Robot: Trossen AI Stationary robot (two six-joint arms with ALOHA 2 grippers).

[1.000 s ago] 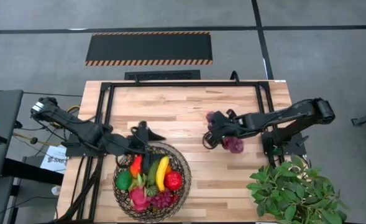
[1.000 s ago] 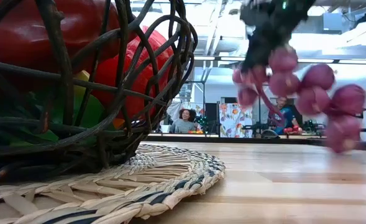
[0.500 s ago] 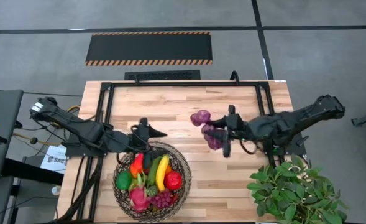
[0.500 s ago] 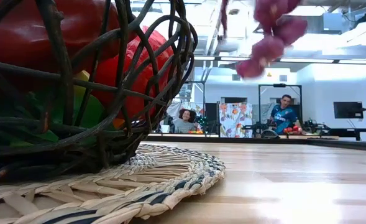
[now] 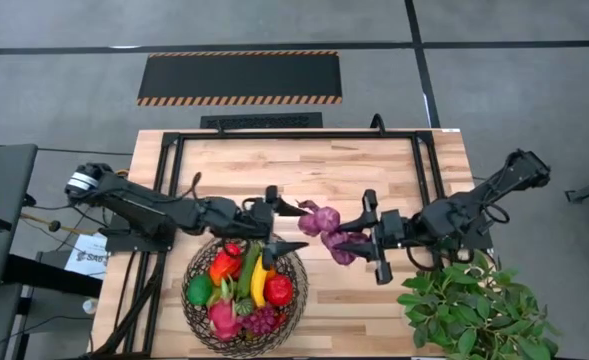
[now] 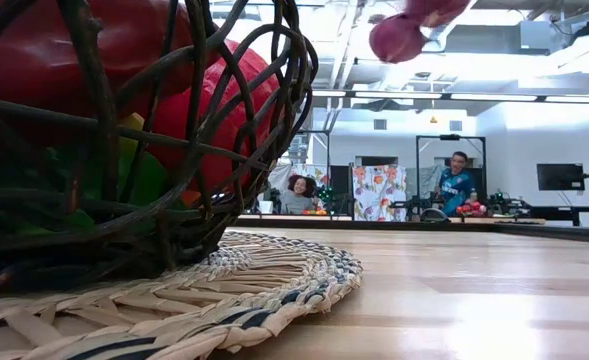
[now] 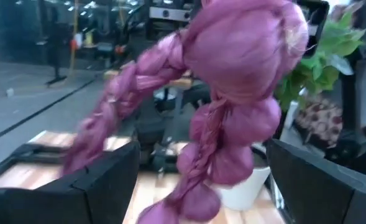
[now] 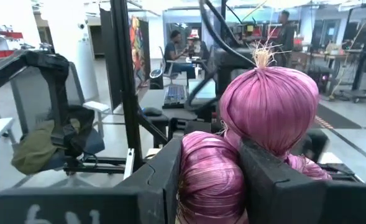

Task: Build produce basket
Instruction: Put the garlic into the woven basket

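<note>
The right gripper [image 5: 359,238] hangs over the middle of the wooden table [image 5: 304,165], fingers clamped on a braided string of purple onion-like bulbs [image 5: 324,226], and the bunch is well clear of the tabletop, only its lowest bulb [image 6: 397,38] peeking in at the top of the low view. Just across from it, the left gripper [image 5: 286,224] faces the same string with its fingers spread wide, the bulbs [image 7: 232,93] sitting in the gap between them in its wrist view. The round dark brown woven-wire basket [image 5: 296,262] sits near the front edge on a woven mat [image 6: 224,290], already holding a red apple [image 5: 278,290], a yellow banana [image 5: 260,277], an orange-red pepper [image 5: 219,266] and more. This looks like a handover, so the sound way is for the left fingers to close squarely on the braid before the right lets go, then lower the bunch into a free spot by the near rim without knocking the fruit.
</note>
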